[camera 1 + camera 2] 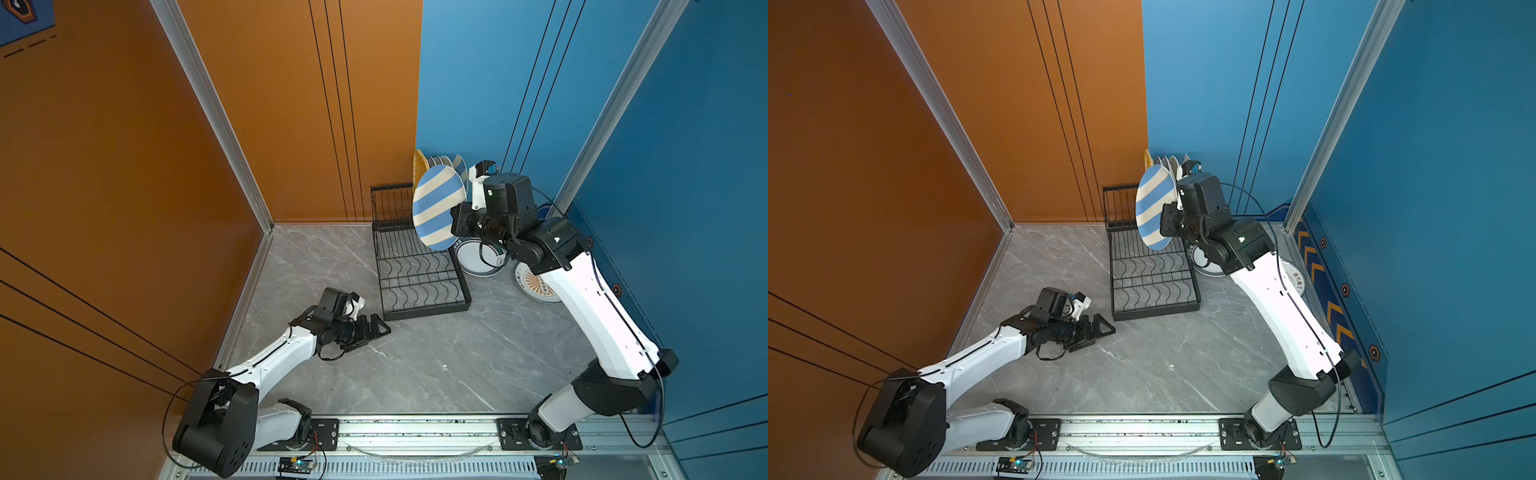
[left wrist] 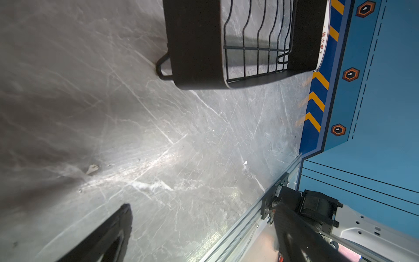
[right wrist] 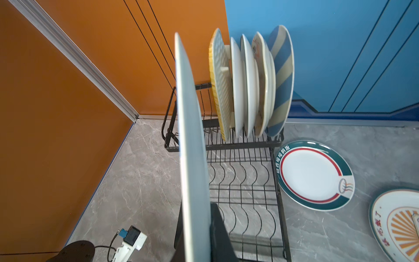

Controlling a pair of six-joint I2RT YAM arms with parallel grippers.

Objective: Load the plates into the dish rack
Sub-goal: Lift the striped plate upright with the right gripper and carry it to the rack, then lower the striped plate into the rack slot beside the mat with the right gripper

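My right gripper (image 1: 457,220) (image 3: 197,217) is shut on the rim of a blue-cream striped plate (image 1: 438,208) (image 1: 1154,208) (image 3: 192,158). It holds the plate on edge above the flat wavy grid of the black dish rack (image 1: 419,282) (image 1: 1150,286) (image 3: 244,192). Several plates stand in the rack's back tier, among them a yellow woven one (image 3: 221,86) and a second striped one (image 3: 281,79). My left gripper (image 1: 380,328) (image 1: 1104,328) (image 2: 204,208) hangs open and empty, low over the table by the rack's near corner (image 2: 195,45).
Two plates lie flat on the grey table right of the rack: a green-rimmed one (image 3: 313,174) (image 1: 478,257) and an orange sunburst one (image 3: 399,222) (image 1: 534,286), partly under my right arm. The orange wall and the blue wall meet close behind the rack.
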